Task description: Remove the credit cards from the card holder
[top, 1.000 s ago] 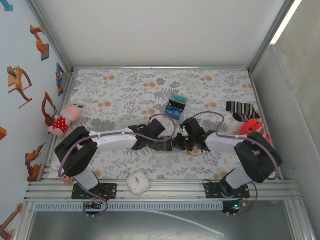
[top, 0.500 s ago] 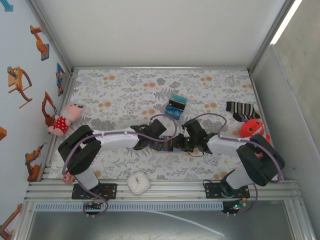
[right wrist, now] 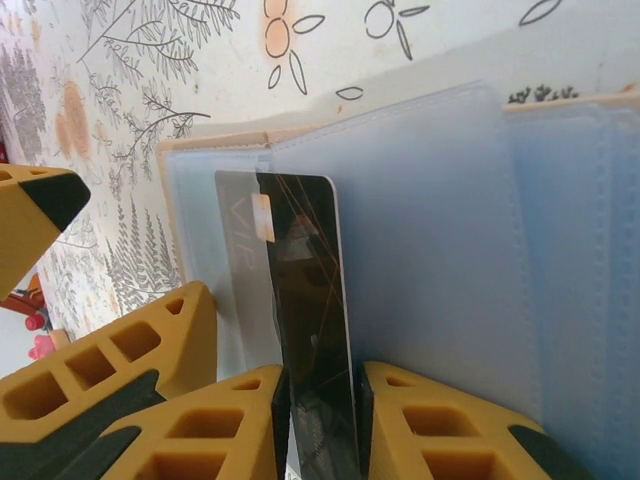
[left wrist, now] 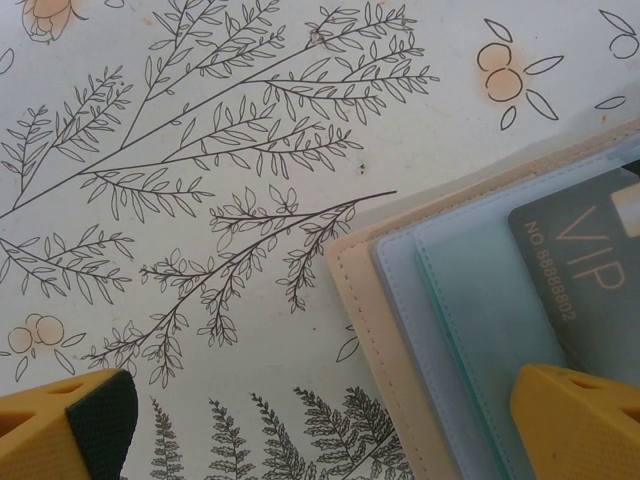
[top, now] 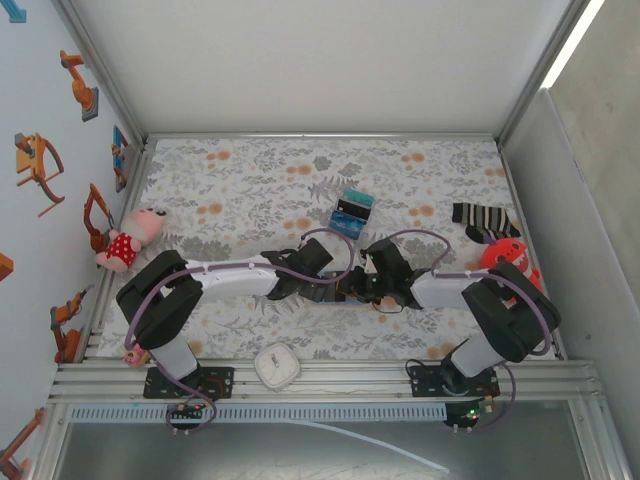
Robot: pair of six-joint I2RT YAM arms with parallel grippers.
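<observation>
The card holder [left wrist: 440, 330] lies open on the flowered cloth, tan outside and pale blue inside, between my two grippers. A grey VIP credit card [left wrist: 590, 260] sits in a pocket. My left gripper [left wrist: 320, 440] is wide open, one yellow finger [left wrist: 580, 420] over the holder's edge and the other [left wrist: 65, 425] over bare cloth. My right gripper [right wrist: 320, 400] is closing on the VIP card's dark uncovered part, which sticks out of the pocket. From above, both grippers [top: 300, 285] [top: 362, 285] meet at mid-table and hide most of the holder.
A teal, blue and black block [top: 352, 212] lies just behind the grippers. A striped sock [top: 485, 220] and a red toy [top: 505, 257] are at the right. A pink plush doll [top: 130, 238] is at the left wall, and a white clock [top: 277, 365] rests on the front rail.
My right gripper has slid a little left towards the holder and its jaws now stand slightly wider. The left arm shifted slightly and has stayed open.
</observation>
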